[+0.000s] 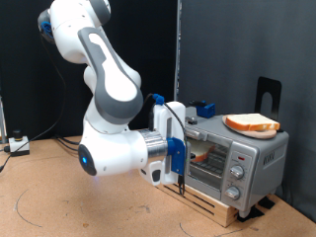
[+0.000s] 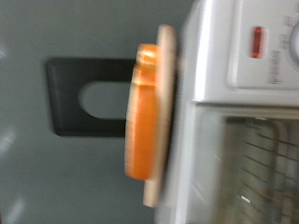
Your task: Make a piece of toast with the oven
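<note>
- While the exterior view takes in the whole scene, the wrist view shows only a blurred close-up of one corner of it.
- At the exterior view's left, the white Franka arm [image 1: 104,99] bends down over the brown tabletop [image 1: 59,202], with cables [image 1: 22,144] lying at the far left edge.
- Moving right, the end effector [image 1: 180,163] sits at the front of the oven [image 1: 237,163], right by its glass door; its fingers are hard to make out there and do not appear in the wrist view, so I cannot tell whether they are spread or closed, or whether they hold anything.
- Through the door glass, a slice of bread with an orange-brown crust is visible inside.
- The silver oven stands on a wooden base [image 1: 212,205], and its knobs [image 1: 235,178] run down its right side.
- On the oven's roof lies the piece of toast [image 1: 252,123] on a thin board, pale face up, crust orange-brown.
- Behind it stands a black bracket [image 1: 269,99] with a rounded slot.
- The wrist view shows the toast [image 2: 142,112] edge-on against its board [image 2: 164,117], the bracket [image 2: 84,98] beyond, the wire rack [image 2: 266,149] behind the glass, and a red marking on the control panel [image 2: 266,42].
</note>
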